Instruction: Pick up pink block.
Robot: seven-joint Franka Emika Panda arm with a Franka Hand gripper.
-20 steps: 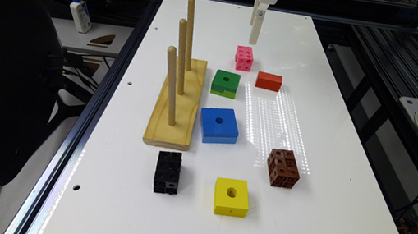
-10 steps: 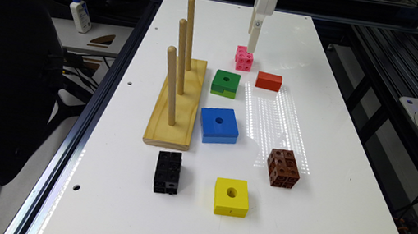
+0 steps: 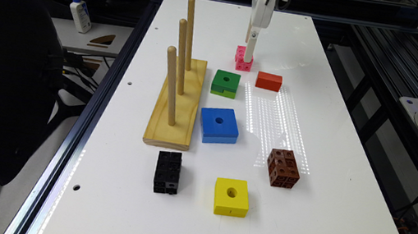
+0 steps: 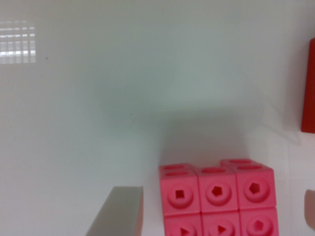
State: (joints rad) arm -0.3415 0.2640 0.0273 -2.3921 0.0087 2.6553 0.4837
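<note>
A white worktop point(image 3: 302, 214) framed by dark aluminium rails carries a scatter of toys: a wooden peg base point(image 3: 178, 100) with three upright dowels on the exterior view's left, a green holed block point(image 3: 225, 83) and a blue holed block point(image 3: 218, 125) beside it, a red-orange block point(image 3: 268, 81), a brown dimpled cube point(image 3: 283, 168), a yellow holed block point(image 3: 231, 196) and a black snap-cube block point(image 3: 167, 172) nearer the camera. The pink block point(image 3: 240, 58) sits toward the far end, just beyond the green block and to the left of the red-orange one. The pincer point(image 3: 250, 46) hangs straight down over it, one white finger reaching to the block's right face. In the wrist view the pink block point(image 4: 216, 199) lies between a grey finger point(image 4: 118, 211) on one side and a sliver of the other finger at the frame's edge, so the pincer is spread and straddling the cube, not yet pinching. The block looks squarely between the fingers, so closing should seat the grip.
</note>
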